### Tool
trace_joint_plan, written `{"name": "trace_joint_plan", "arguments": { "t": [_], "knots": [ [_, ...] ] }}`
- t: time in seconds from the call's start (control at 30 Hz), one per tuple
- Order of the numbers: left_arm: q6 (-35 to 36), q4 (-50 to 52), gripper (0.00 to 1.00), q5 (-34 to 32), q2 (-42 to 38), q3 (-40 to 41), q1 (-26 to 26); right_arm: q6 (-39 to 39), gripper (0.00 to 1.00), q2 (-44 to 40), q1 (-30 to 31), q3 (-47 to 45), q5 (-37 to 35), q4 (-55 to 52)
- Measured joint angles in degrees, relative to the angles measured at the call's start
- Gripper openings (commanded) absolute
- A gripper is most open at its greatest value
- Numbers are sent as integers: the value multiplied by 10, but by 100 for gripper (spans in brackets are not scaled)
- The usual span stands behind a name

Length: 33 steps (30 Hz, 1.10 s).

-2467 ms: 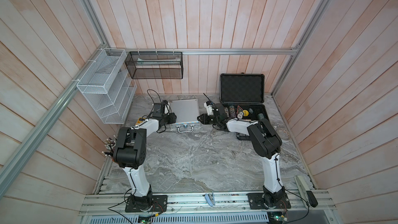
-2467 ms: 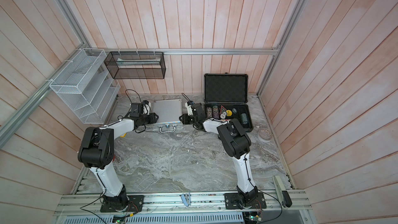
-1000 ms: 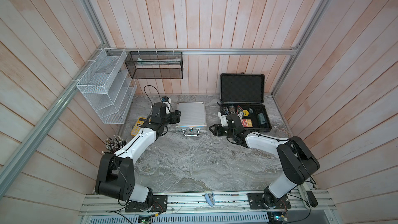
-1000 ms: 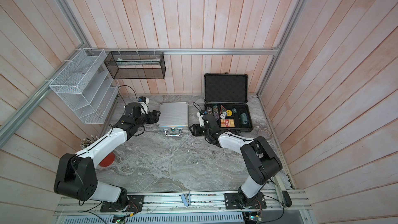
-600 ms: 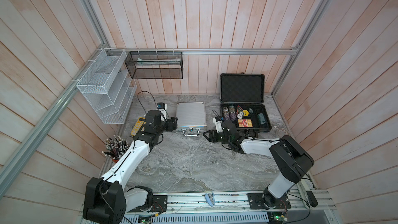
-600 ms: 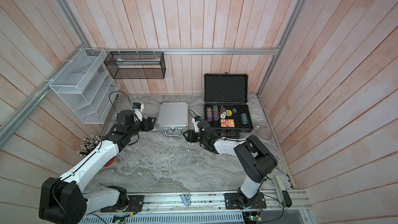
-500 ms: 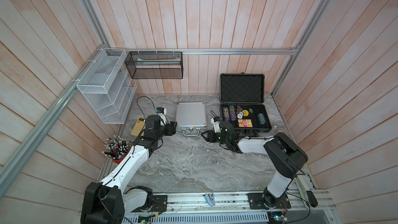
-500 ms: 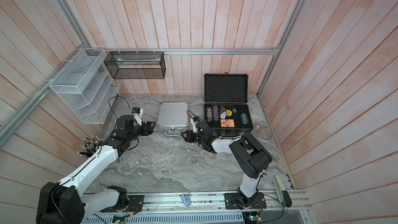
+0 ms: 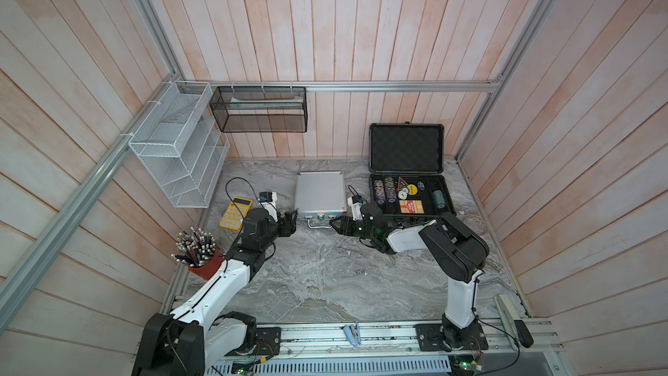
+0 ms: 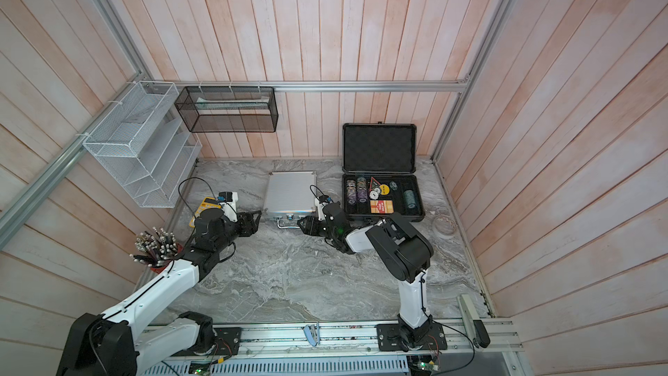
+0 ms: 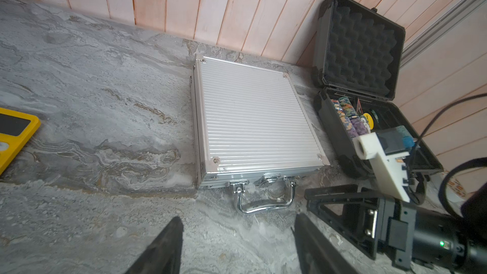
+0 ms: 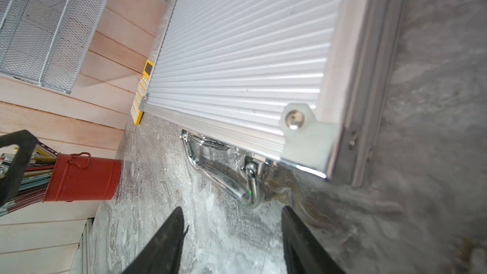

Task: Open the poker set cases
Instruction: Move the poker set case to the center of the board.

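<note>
The small ribbed silver case [image 9: 320,191] lies flat and shut on the table [image 9: 325,276], its chrome handle [image 9: 320,224] facing the robot. Just to its right, the larger dark case [image 9: 406,148] stands open, foam-lined lid upright, chips [image 9: 385,189] in its base.

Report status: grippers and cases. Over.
Left gripper, right gripper open, empty, flanking the handle. Silver case shut; black case open. Nothing in the way.

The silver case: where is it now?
In both top views the silver case lies shut at the back middle of the table, between the yellow calculator and the open black case.
</note>
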<state>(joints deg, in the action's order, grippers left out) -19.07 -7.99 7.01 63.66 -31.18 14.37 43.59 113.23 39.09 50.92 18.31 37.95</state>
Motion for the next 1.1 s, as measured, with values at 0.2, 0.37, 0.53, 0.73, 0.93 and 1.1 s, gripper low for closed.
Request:
{"name": "trace_joint_plan", "arguments": {
  "t": [0.2, 0.37, 0.53, 0.73, 0.93, 1.1],
  "knots": [
    [0, -19, 69, 0, 14, 0, 0, 11, 60, 13, 6, 13, 0, 4],
    [7, -24, 69, -1, 15, 0, 0, 23, 58, 32, 6, 30, 5, 26],
    [21, -24, 69, -4, 26, -3, 0, 41, 56, 54, 7, 32, 13, 42],
    [24, -36, 68, -1, 47, -4, 0, 62, 50, 55, 7, 32, 13, 53],
    [36, -32, 68, 1, 64, -14, 0, 88, 37, 66, 7, 32, 14, 72],
    [43, -35, 68, 1, 72, -32, 0, 102, 30, 75, 7, 33, 10, 75]
  ]
}}
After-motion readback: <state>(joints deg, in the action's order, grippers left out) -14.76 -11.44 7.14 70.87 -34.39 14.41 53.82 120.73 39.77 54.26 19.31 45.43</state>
